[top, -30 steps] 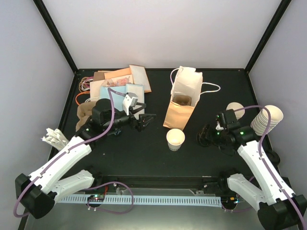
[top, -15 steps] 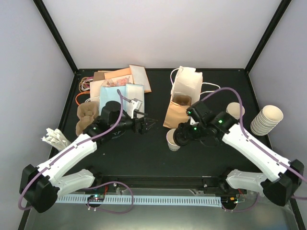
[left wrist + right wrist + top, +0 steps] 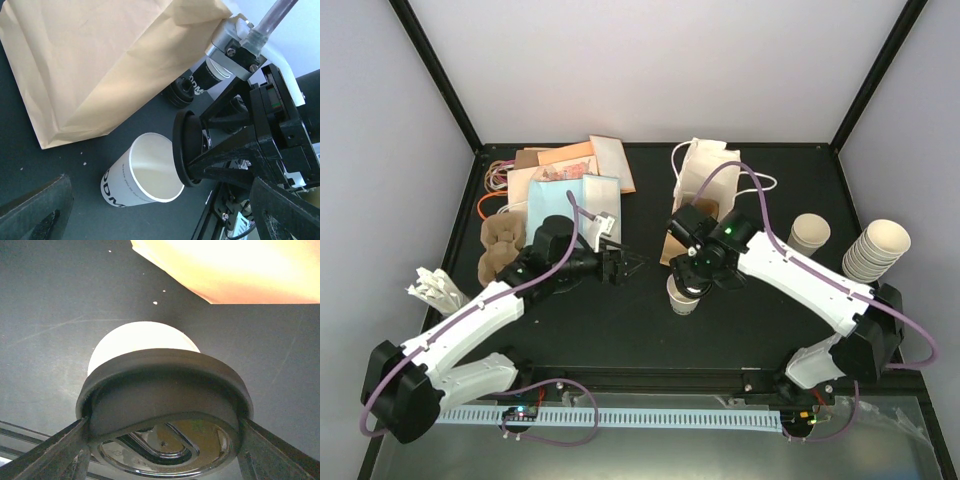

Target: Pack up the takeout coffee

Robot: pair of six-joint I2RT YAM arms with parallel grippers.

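Takeout coffee cup stands upright and uncovered on the dark surface, just in front of the brown paper bag. The right tool pinches the black lid by its rim, tilted just over the cup's mouth. The left tool hangs nearby on the left, fingers spread wide and holding nothing.

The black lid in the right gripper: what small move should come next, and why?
Probably lower the right gripper straight down, so that the black lid seats on the white cup. The lid is held just above the cup's open mouth and does not touch the rim yet. The cup stands upright beside the brown bag.
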